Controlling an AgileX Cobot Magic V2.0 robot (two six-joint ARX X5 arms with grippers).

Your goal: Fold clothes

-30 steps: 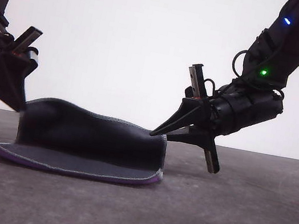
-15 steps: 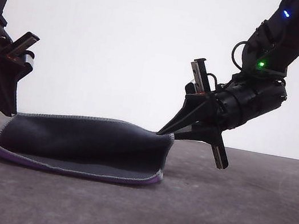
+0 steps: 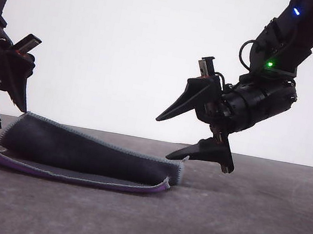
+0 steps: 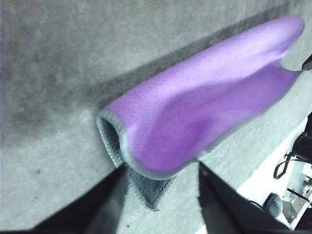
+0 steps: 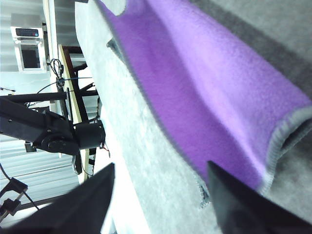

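Item: one small rectangular cloth (image 3: 89,155), thick and soft, with a grey stitched edge. It lies folded over on itself on the grey table (image 3: 246,230), left of the middle of the table in the front view. There the upper layer shows dark grey and stands up off the lower layer, whose purple underside shows as a thin line along the near edge; the fold is rounded at the left end, and the right end is curled over as well. In both wrist views the upper surface of the cloth (image 4: 204,112) (image 5: 209,97) reads bright purple, with the grey border running round it and a corner of the dark grey face (image 4: 146,187) showing beneath the fold. Left gripper (image 3: 2,107): positioned at the left end of the cloth, just above the fold; its fingers (image 4: 97,204) are spread apart and hold nothing, the cloth end lying between and beyond them in the left wrist view. Right gripper (image 3: 165,137): positioned at the right end of the cloth, above and just beside the curled edge; its fingers (image 3: 195,153) are spread wide, the upper one raised well clear and the lower one close over the table, with nothing held between them. Table surface: matt grey, against a plain white background.
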